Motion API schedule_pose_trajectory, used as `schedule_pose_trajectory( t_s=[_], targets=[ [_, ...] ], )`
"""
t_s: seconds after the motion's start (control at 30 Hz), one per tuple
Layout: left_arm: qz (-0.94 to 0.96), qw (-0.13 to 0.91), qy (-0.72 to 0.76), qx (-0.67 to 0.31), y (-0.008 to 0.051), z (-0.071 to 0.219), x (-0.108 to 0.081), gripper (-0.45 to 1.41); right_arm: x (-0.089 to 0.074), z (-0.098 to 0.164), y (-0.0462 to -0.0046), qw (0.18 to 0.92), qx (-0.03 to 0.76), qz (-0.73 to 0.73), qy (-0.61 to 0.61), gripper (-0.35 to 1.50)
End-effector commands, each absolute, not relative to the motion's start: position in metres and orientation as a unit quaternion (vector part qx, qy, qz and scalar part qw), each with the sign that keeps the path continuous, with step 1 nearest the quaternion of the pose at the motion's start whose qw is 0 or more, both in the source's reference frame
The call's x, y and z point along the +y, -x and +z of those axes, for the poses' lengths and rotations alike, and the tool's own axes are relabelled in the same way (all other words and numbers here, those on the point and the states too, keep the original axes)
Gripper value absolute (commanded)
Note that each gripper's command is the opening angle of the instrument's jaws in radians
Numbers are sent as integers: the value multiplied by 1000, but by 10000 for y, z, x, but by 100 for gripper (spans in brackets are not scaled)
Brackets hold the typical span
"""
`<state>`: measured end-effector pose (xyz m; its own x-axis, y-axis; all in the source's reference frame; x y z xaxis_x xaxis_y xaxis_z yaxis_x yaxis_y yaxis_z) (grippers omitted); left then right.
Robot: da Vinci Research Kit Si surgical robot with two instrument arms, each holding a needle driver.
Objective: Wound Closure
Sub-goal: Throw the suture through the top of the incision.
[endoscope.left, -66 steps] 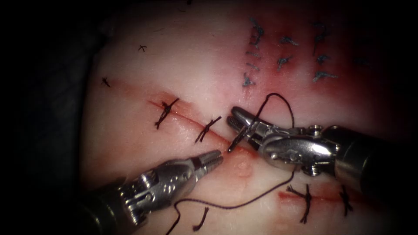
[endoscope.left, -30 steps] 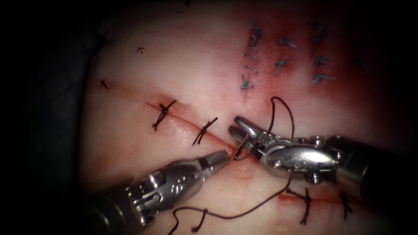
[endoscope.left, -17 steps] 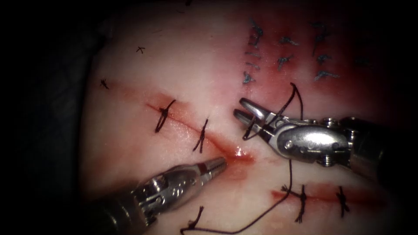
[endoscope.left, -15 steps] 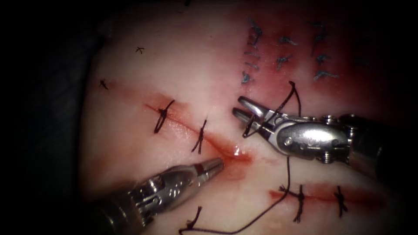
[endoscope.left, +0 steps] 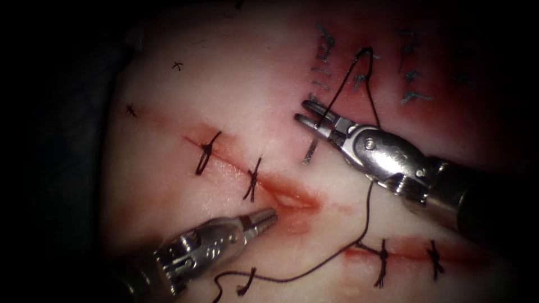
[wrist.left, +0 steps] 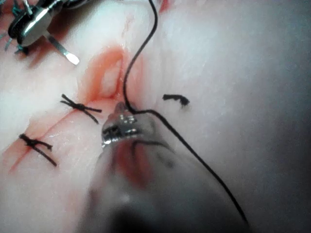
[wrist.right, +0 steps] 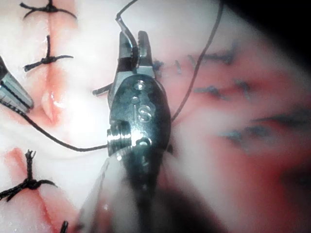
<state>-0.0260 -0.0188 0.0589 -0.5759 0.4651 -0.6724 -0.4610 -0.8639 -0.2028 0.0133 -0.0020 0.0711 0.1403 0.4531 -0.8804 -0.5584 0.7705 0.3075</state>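
Note:
On the right side of the cut (endoscope.left: pixel 292 197), my right tool (endoscope.left: pixel 302 113) is shut on the curved needle (endoscope.left: pixel 310 151), between its middle and its thread end. The needle hangs free above the tissue (endoscope.left: pixel 224 84), point downward. The same needle (wrist.right: pixel 101 90) crosses those jaws (wrist.right: pixel 135 41) in the right wrist view. Dark thread (endoscope.left: pixel 368 213) loops up from the jaws, then drops behind the tool and trails across the tissue. My left tool (endoscope.left: pixel 270 215) is shut beside the gaping part of the cut, with nothing seen in it. Thread (wrist.left: pixel 131 63) bends close past its tip (wrist.left: pixel 119 108).
Two dark stitches (endoscope.left: pixel 205 152) (endoscope.left: pixel 252 179) close the cut to the left of the gap. A second cut at the lower right carries two more stitches (endoscope.left: pixel 382 261). Bluish stitches (endoscope.left: pixel 359 78) sit at the upper right. A cut thread end (endoscope.left: pixel 245 276) lies near the bottom.
The right tool drew the needle out of the tissue at the cut and lifted it up, raising the thread loop. The left tool slid slightly back down-left.

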Motion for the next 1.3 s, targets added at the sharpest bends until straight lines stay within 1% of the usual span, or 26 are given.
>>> schedule_pose_trajectory(
  t_s=[0.03, 0.17, 0.47, 0.83, 1.3],
  targets=[
    [887, 261, 380, -3, 266, 593, -184, 5, -22, 721, -145, 757, 555, 345, 29, -35],
    [887, 262, 379, -6, 266, 589, -181, 5, -29, 731, -151, 734, 549, 398, -32, -35],
    [887, 263, 380, -5, 266, 588, -182, 5, -48, 739, -157, 689, 543, 466, -117, -35],
    [887, 262, 381, -8, 262, 586, -179, 5, -77, 740, -173, 677, 541, 474, -157, -35],
    [885, 263, 384, -8, 260, 585, -174, 5, -100, 739, -183, 638, 540, 508, -207, -35]
  ],
)
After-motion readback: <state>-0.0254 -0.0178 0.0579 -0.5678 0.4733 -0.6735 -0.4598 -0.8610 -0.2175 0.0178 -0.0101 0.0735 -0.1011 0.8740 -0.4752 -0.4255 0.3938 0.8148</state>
